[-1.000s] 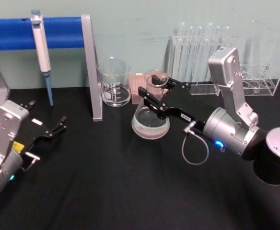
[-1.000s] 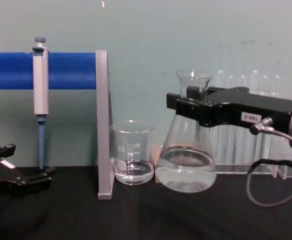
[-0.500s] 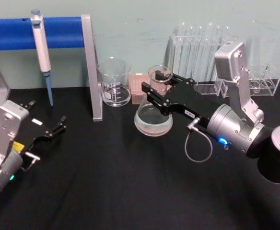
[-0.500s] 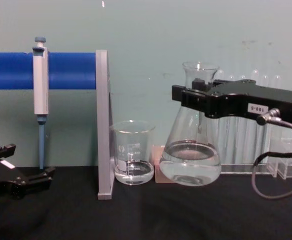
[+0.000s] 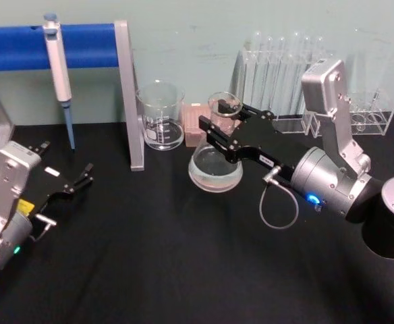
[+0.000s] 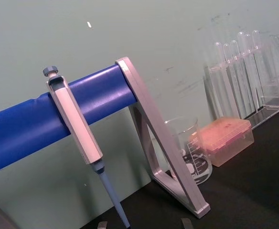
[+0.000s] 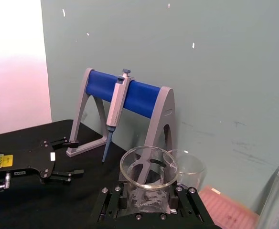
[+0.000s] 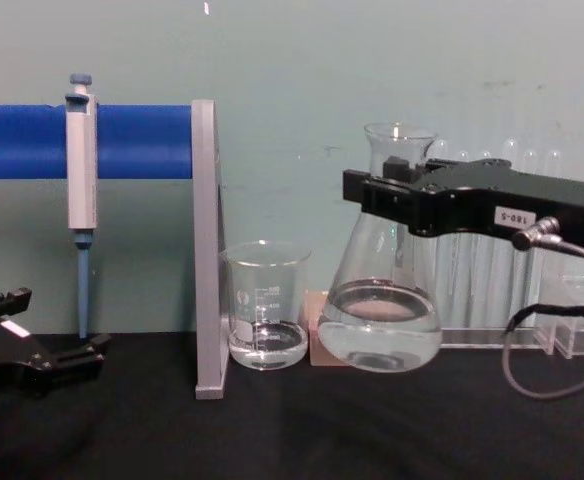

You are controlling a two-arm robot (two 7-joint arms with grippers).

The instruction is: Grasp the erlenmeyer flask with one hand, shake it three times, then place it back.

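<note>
Left gripper (image 5: 67, 158) parked low at far left, fingers apart, holding nothing. Beaker (image 5: 160, 115) near back wall. Just right of it, erlenmeyer flask (image 5: 215, 169) upright, liquid inside. Right gripper (image 5: 222, 116) clamped on its neck.

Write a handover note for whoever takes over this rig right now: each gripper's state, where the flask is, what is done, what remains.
Right gripper: shut on the erlenmeyer flask at its neck; flask upright, holding clear liquid, seemingly just above the black table, right of the beaker.
Left gripper: open, parked low at the left, apart from the flask.
Done: grasp, apparently lift.
Left: any remaining shakes (count cannot be told here), then set the flask down and release.
</note>
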